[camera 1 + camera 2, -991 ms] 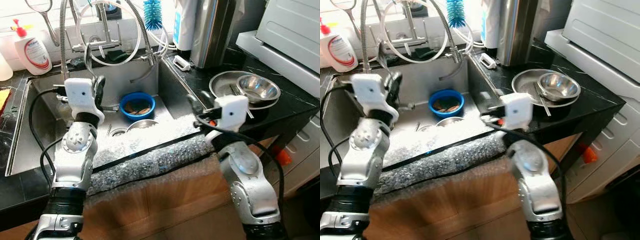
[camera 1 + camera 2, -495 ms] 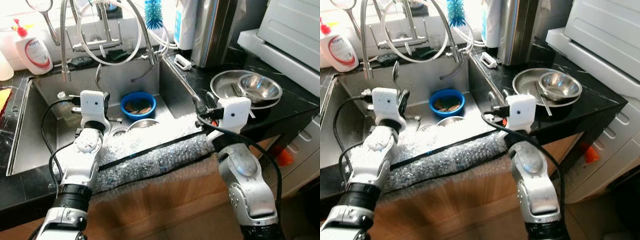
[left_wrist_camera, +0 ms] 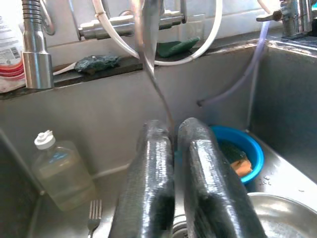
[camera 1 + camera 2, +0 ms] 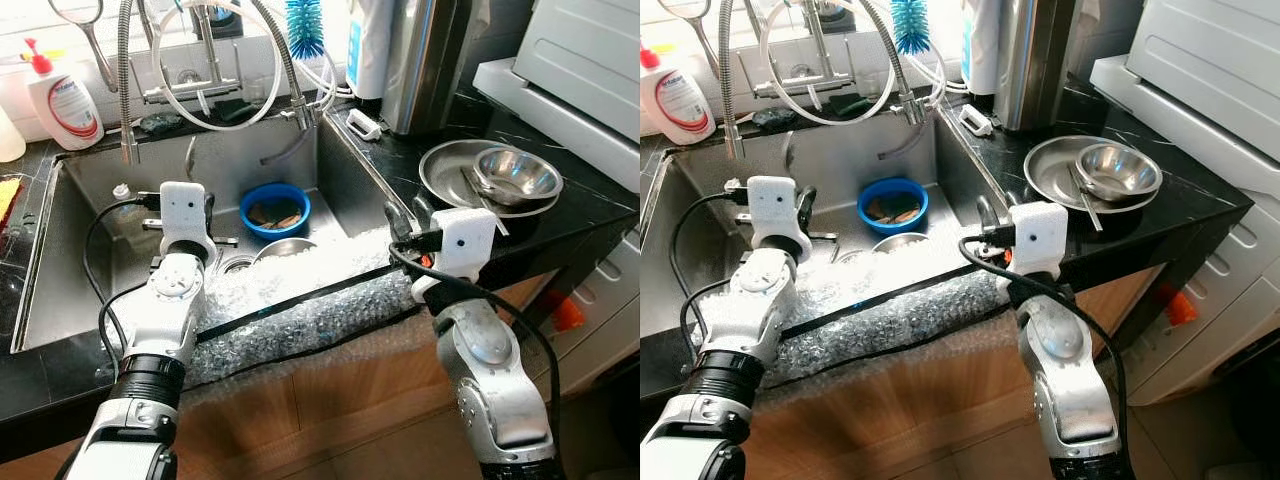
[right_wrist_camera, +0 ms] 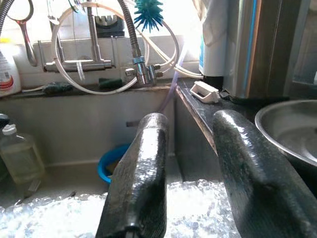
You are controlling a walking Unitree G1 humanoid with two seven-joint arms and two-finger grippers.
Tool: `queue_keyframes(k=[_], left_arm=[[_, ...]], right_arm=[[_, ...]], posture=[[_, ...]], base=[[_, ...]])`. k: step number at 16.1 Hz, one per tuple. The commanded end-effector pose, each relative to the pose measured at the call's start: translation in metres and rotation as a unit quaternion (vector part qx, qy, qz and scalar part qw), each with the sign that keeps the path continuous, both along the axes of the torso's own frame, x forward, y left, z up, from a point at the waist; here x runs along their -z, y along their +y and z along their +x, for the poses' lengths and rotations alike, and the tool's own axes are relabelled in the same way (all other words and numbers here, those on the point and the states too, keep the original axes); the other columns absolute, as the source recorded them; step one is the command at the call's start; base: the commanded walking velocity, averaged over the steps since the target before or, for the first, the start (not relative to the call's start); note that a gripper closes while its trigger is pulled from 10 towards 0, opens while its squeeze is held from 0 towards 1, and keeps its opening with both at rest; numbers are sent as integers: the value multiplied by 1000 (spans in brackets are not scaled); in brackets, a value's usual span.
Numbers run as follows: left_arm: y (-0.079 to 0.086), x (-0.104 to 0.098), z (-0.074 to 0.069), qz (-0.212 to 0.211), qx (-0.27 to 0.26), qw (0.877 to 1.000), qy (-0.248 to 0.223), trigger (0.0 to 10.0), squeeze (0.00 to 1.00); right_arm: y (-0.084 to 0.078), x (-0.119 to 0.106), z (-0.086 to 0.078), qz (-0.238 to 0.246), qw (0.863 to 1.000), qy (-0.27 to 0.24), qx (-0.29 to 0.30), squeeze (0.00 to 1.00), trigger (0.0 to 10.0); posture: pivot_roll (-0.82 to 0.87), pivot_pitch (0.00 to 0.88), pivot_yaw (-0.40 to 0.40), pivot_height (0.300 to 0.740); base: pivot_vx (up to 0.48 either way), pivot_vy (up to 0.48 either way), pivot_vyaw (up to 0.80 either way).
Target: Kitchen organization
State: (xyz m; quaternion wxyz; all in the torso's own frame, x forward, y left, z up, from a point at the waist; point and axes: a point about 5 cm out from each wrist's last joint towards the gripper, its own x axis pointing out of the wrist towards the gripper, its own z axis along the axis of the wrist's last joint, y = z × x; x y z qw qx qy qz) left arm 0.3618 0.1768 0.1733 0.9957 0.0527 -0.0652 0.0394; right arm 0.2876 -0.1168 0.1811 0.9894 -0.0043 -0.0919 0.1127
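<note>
My left gripper (image 4: 206,203) is over the sink (image 4: 330,170), shut on the handle of a metal spoon (image 3: 148,44) that stands upright above the fingers (image 3: 153,163). The spoon's bowl (image 4: 190,157) shows against the sink's back wall. Beyond it, in the sink, sit a blue bowl (image 4: 275,210) holding scraps and a steel bowl (image 4: 285,250). My right gripper (image 4: 407,215) hangs open over the sink's right front corner, with nothing between its fingers (image 5: 141,163).
A steel plate (image 4: 445,170) with a steel bowl (image 4: 515,175) and cutlery sits on the black counter at the right. A plastic bottle (image 3: 59,168) and a fork (image 3: 94,218) lie in the sink. Bubble wrap (image 4: 300,310) covers the sink's front edge. Faucet hoses (image 4: 215,70) hang at the back.
My left gripper has come down and a little to the right with the spoon, now lower over the sink. The right gripper has dropped slightly.
</note>
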Motion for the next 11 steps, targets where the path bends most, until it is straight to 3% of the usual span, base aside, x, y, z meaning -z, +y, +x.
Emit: queue_keyframes(k=[1,11], left_arm=[[2,4,0,-3,0,1000,10,10000,1000],[-1,2,-4,2,10,1000,-7,10000,1000]], right_arm=[[0,2,1,-1,1000,3,2,0,10000],[2,1,2,0,1000,-1,-1,0,10000]], posture=[[-114,36,38,740],[-117,7,39,740]], base=[[0,0,0],[0,0,0]])
